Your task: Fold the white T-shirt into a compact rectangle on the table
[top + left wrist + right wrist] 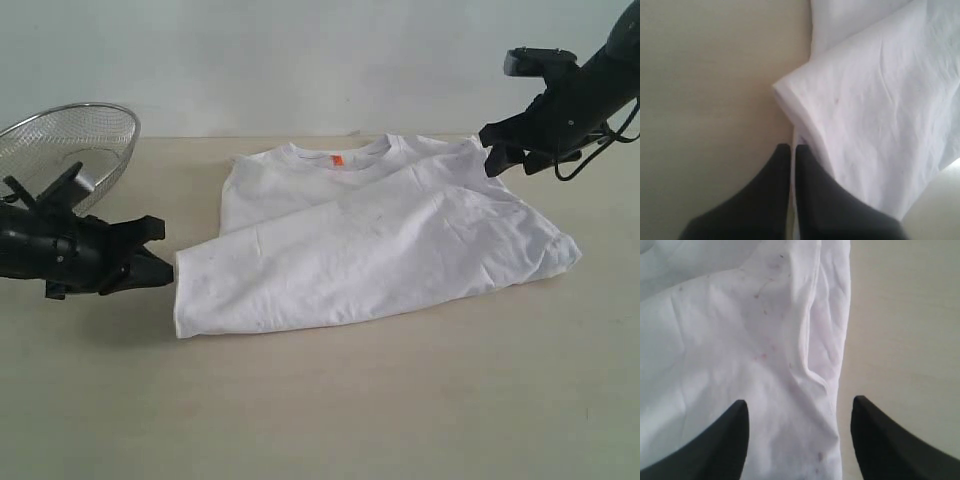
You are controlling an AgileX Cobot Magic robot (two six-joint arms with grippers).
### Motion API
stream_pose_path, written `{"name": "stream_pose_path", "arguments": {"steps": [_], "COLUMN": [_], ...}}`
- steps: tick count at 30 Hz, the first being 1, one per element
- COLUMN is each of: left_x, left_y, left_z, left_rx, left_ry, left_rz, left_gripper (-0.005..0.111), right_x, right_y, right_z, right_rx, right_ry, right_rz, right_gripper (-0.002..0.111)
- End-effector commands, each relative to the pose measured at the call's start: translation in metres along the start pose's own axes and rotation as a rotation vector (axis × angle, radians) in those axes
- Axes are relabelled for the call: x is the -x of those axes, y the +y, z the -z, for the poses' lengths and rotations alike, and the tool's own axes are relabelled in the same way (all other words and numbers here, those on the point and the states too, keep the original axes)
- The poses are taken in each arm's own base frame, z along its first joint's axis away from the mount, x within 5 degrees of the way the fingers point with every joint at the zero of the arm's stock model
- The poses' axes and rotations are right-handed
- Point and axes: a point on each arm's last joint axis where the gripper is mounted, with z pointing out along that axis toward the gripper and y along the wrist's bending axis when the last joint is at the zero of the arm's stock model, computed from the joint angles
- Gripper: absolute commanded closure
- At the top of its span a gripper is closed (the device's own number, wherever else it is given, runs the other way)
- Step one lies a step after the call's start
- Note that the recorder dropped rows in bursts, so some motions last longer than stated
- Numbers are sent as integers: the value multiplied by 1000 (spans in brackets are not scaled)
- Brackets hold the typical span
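Lying half-folded — white T-shirt (370,250) on table (400,400).

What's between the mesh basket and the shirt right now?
My left hand separates the mesh basket from the white T-shirt, seen in the exterior view.

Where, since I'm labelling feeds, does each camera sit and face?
Exterior: apart from the robot, facing across the table at the white T-shirt; left hand and right hand show.
Left wrist: behind the left hand, which is closed, looking at a shirt corner.
Right wrist: behind the right hand, which is open, looking onto the shirt's edge.
All share shirt and table.
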Motion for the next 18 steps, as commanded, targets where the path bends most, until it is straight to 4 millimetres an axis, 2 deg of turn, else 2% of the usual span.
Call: {"name": "stream_pose_path", "arguments": {"steps": [1,5,7,9,11,13,18], "left_x": [10,10,10,10,12,14,23], "left_y": [-2,4,9,11,6,4,2], "left_z": [-4,3,8,14,14,12,12], "left_rx": [-42,-56,-73,-133,-178,-173,-206], "left_ry": [-10,27,45,65,47,18,-64], "left_rz": [11,-47,-49,-28,11,39,142], "left_gripper": [102,102,96,80,56,44,43], "right_x": [2,2,1,1,2,2,2], "right_y": [1,1,1,1,1,1,0], "right_z": [2,2,2,2,2,2,2], "right_rx": [0,0,1,4,0,0,-5], "right_ry": [-8,-8,-5,2,-6,-6,-14], "right_rz": [12,14,15,25,26,26,26], "right_gripper": [55,55,55,55,55,55,55]}}
